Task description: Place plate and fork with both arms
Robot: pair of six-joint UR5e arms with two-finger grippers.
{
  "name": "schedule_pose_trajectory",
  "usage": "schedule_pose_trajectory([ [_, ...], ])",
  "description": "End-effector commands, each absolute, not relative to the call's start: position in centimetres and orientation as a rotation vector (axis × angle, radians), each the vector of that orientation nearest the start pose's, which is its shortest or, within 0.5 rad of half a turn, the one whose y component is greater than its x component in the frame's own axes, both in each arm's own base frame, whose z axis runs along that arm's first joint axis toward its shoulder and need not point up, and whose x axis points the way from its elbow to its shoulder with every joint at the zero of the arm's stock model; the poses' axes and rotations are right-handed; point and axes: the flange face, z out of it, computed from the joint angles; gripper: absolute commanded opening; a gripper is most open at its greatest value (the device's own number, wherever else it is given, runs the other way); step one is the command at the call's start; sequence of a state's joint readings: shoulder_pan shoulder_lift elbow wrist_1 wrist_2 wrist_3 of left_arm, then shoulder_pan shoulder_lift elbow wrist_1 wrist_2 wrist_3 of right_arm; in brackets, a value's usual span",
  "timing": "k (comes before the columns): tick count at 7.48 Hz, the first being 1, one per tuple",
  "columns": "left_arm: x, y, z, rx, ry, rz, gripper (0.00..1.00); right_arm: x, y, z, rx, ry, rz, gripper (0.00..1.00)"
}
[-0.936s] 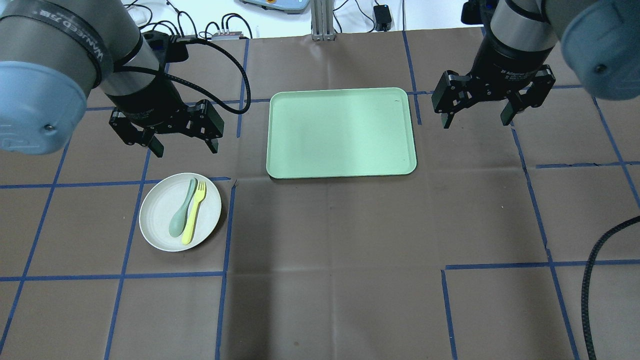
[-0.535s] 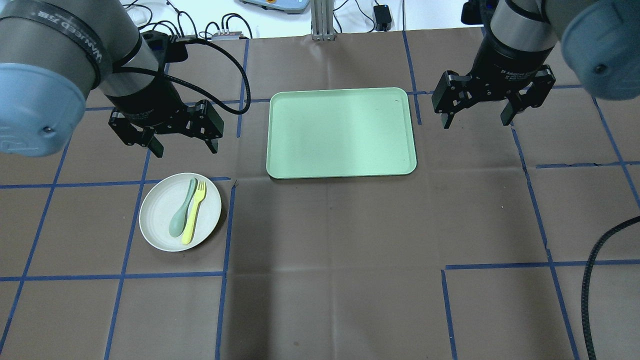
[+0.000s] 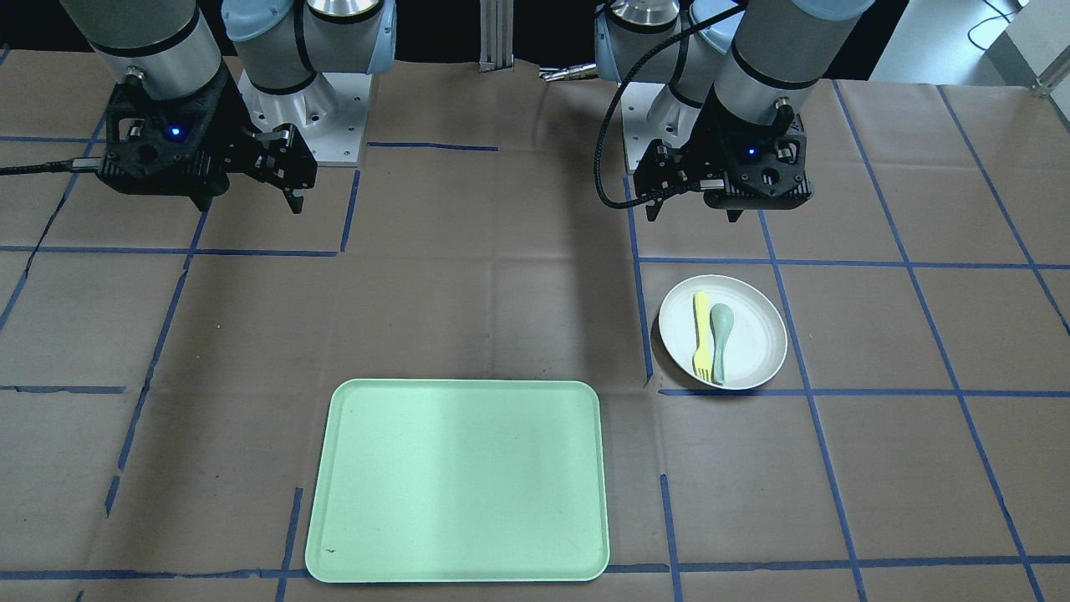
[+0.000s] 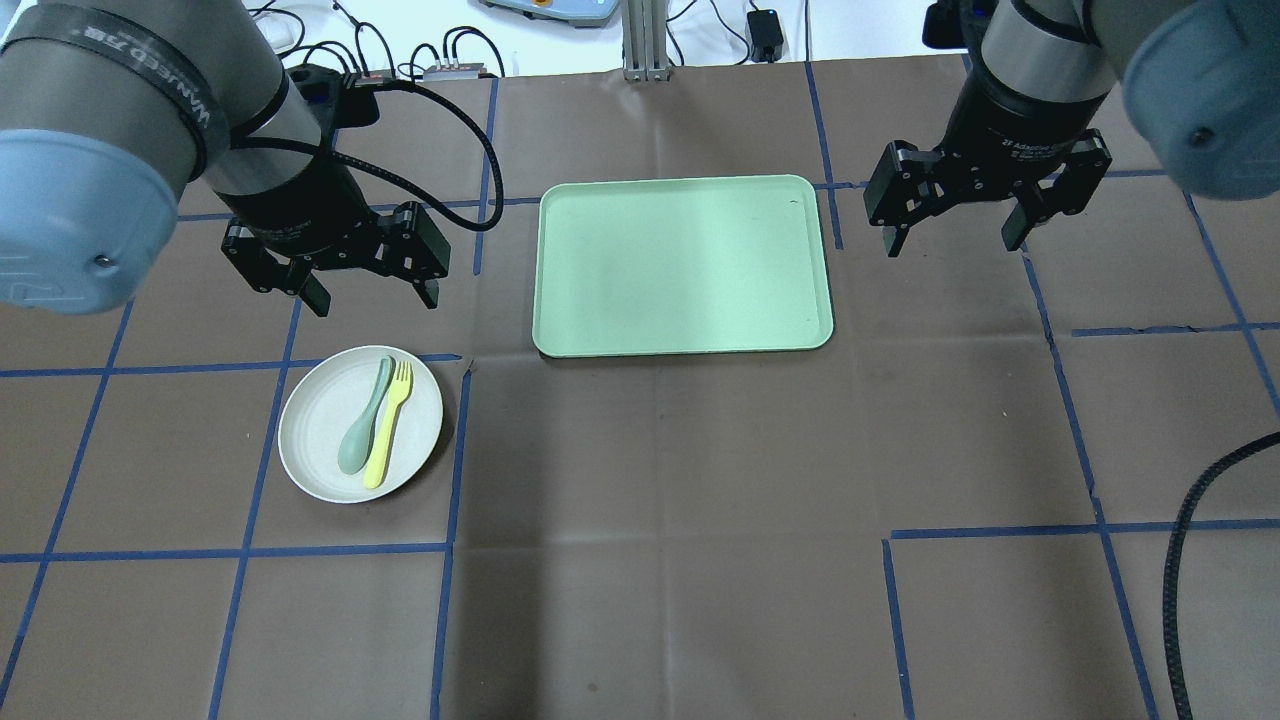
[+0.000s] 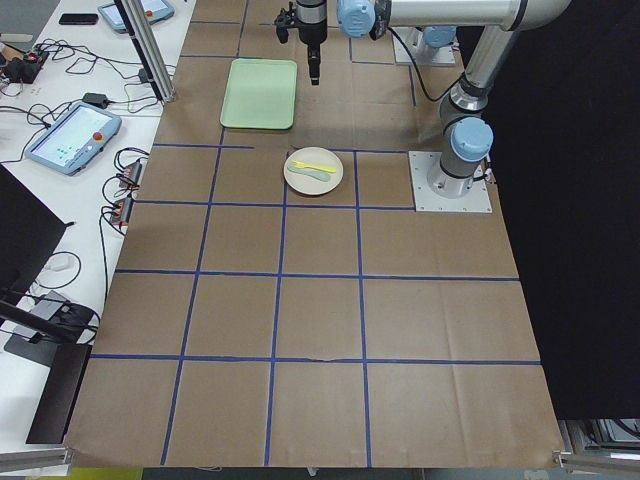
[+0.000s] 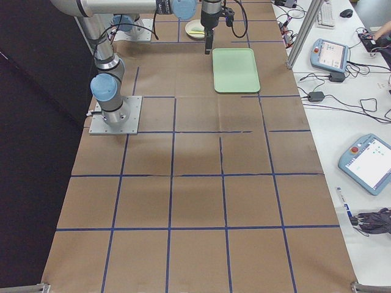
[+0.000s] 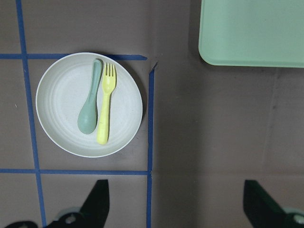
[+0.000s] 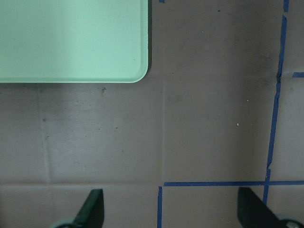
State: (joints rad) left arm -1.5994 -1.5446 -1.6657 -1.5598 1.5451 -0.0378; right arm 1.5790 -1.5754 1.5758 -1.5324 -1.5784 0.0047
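The round white plate [image 4: 318, 440] lies on the table at the left, also in the left wrist view, and at the right in the front-facing view [image 3: 756, 339]. On it lie the pale-yellow fork [image 4: 386, 425] [image 3: 700, 333] [image 7: 105, 110] and a grey-green spoon [image 4: 362, 420] side by side. My left gripper [image 4: 371, 299] is open and empty, hovering above the table just behind the plate. My right gripper [image 4: 951, 242] is open and empty, hovering to the right of the tray.
A mint-green rectangular tray [image 4: 684, 265] [image 3: 457, 481] lies at the table's middle back, between the two grippers. Blue tape lines cross the brown table cover. Cables and teach pendants lie beyond the far edge. A black cable [image 4: 1195, 560] hangs at the right.
My left arm has shifted very slightly toward the right. The right arm, plate, fork and tray have not moved.
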Motion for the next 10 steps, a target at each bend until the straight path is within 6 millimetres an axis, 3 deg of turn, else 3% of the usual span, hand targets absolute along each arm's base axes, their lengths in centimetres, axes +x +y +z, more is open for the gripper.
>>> schedule_pose_trajectory([
  [1, -14.7, -47.1, 44.0, 0.145, 3.168, 0.12, 0.99, 13.6, -48.5, 48.4, -0.005, 3.147, 0.06, 1.0],
  [3, -12.0, -47.1, 42.1, 0.108, 3.169, 0.145, 0.99, 13.7, -48.5, 48.4, -0.005, 3.149, 0.058, 1.0],
  [4, -9.0, -47.4, 41.9, 0.139, 3.173, 0.154, 0.99, 13.6, -48.5, 48.4, -0.005, 3.149, 0.06, 1.0],
  [6, -1.0, -48.0, 40.2, 0.147, 3.202, 0.194, 0.99, 13.6, -48.5, 48.4, -0.005, 3.149, 0.06, 1.0],
  [8, 4.0, -47.6, 36.5, 0.025, 3.213, 0.246, 0.99, 13.6, -48.5, 48.4, -0.005, 3.149, 0.06, 1.0],
  [10, 5.5, -47.1, 30.9, 0.049, 3.122, 0.174, 0.99, 13.6, -48.5, 48.4, -0.005, 3.149, 0.06, 1.0],
])
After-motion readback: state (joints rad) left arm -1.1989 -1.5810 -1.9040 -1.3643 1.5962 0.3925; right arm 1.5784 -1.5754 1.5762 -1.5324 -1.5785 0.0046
